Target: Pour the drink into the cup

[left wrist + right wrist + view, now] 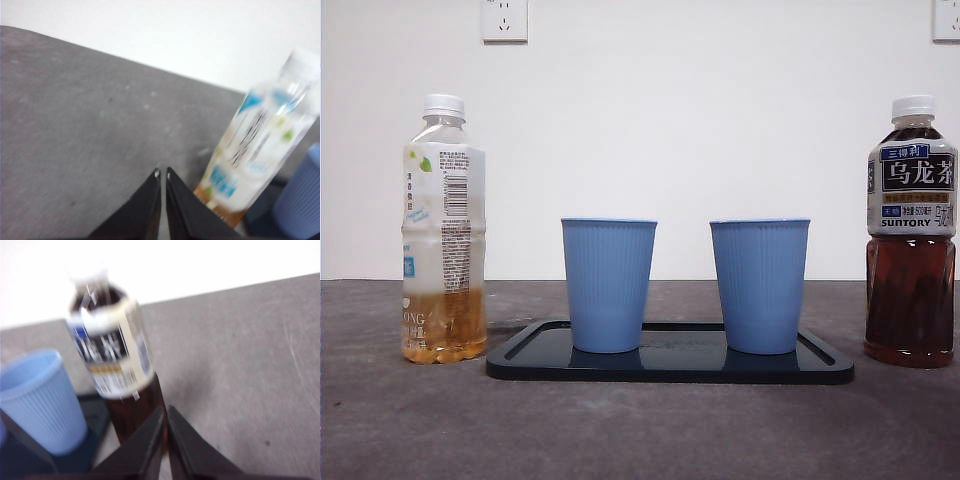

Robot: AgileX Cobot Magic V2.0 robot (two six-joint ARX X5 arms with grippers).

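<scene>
Two blue ribbed cups, a left cup (pixel 608 285) and a right cup (pixel 759 286), stand on a dark tray (pixel 670 365). A pale tea bottle (pixel 443 230) with a white cap stands left of the tray, about a quarter full. A dark oolong tea bottle (pixel 911 232) with a white cap stands at the right. Neither gripper shows in the front view. My left gripper (pixel 162 174) is shut and empty beside the pale bottle (pixel 260 140). My right gripper (pixel 166 410) is shut and empty, close to the dark bottle (pixel 116 365), with a blue cup (pixel 39 400) beside it.
The grey table (pixel 640 430) runs to a white wall with two sockets, one (pixel 504 20) at the upper left and one (pixel 947 18) at the upper right.
</scene>
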